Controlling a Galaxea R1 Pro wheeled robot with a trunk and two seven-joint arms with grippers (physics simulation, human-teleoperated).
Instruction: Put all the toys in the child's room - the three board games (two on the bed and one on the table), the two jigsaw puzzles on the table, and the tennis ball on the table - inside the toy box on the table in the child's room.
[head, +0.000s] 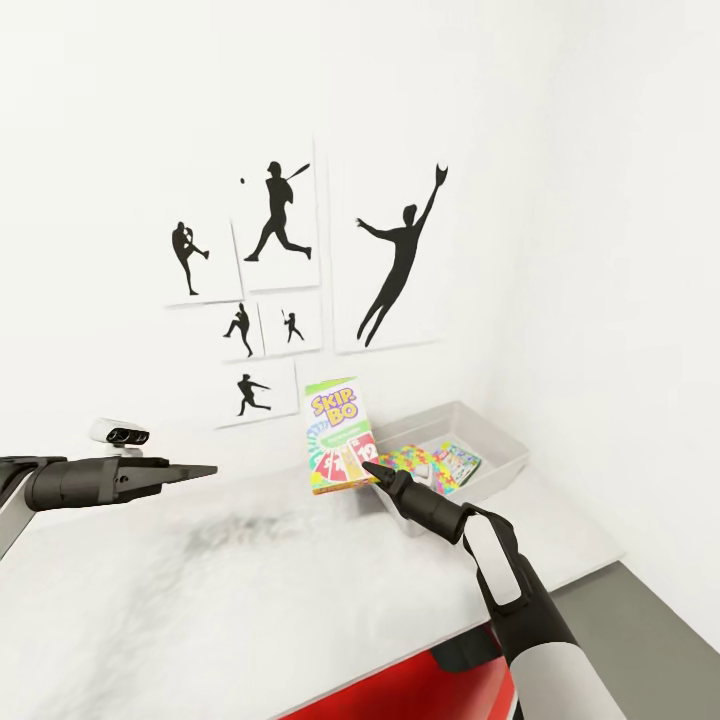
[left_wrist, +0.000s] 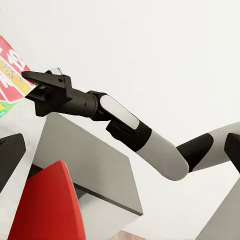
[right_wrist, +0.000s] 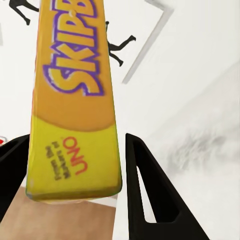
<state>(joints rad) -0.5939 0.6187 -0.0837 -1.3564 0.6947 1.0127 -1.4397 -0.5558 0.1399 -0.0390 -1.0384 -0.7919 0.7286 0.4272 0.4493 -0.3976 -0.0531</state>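
Nearest, a red chair (head: 420, 695) shows at the near edge of the table (head: 250, 590), tucked under the front lip beside the right arm. Just right of that edge sits the lower dark grey side unit (head: 650, 610), which steps down from the pale mottled top. The broad stretch of tabletop between the two arms is bare, giving open room for moving across its middle.

At the left, the left gripper (head: 205, 470) hovers above the table with its fingers spread wide open and nothing between them. A small white device (head: 122, 432) with dark lenses sits just behind it.

Further in, the right gripper (head: 368, 466) is clamped on the lower part of one Skip-Bo box (head: 338, 435), holding it upright and clear of the tabletop; in the right wrist view the box's yellow edge (right_wrist: 75, 100) stands between the two dark fingers (right_wrist: 150, 190). The box hangs just beside the near left corner of the toy box (head: 500, 440), not over it.

Beyond, the grey tray rests near the table's far right end, close to the wall. Inside it lie one puzzle-patterned box (head: 415, 465) and one smaller colourful box (head: 458, 458), side by side.

Farthest, six black baseball-player posters (head: 385, 255) hang on the white wall.
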